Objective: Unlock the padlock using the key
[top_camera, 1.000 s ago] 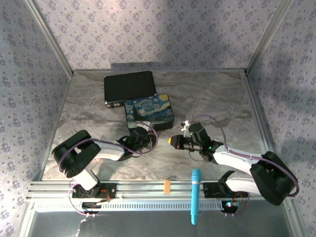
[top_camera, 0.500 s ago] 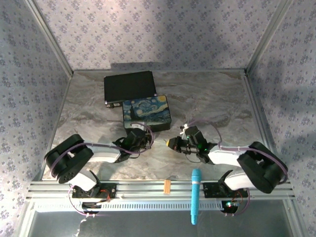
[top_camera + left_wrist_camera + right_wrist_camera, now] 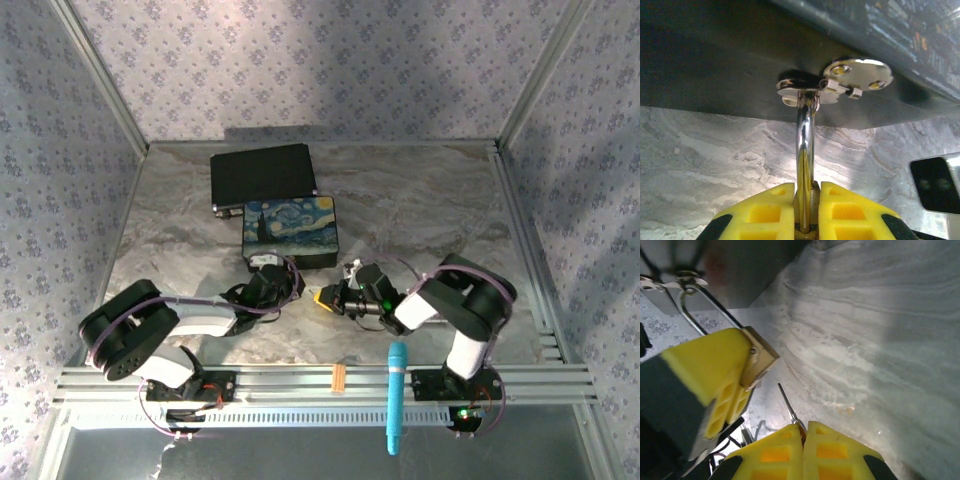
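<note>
Swung leftward since the earlier frame, the right gripper (image 3: pixel 804 432) now sits close to the left gripper (image 3: pixel 807 192). It pinches the key (image 3: pixel 788 403), tip aimed at the padlock (image 3: pixel 760 359), just short of it. Left gripper clamps the padlock, whose shackle hooks the box (image 3: pixel 295 228) hasp.

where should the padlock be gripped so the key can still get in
By the padlock's brass body, pinched across the two flat faces, coming from the side away from the hasp. The shackle is thin, round and hooked through the hasp, so likely slippery. The left gripper holds it so.
</note>
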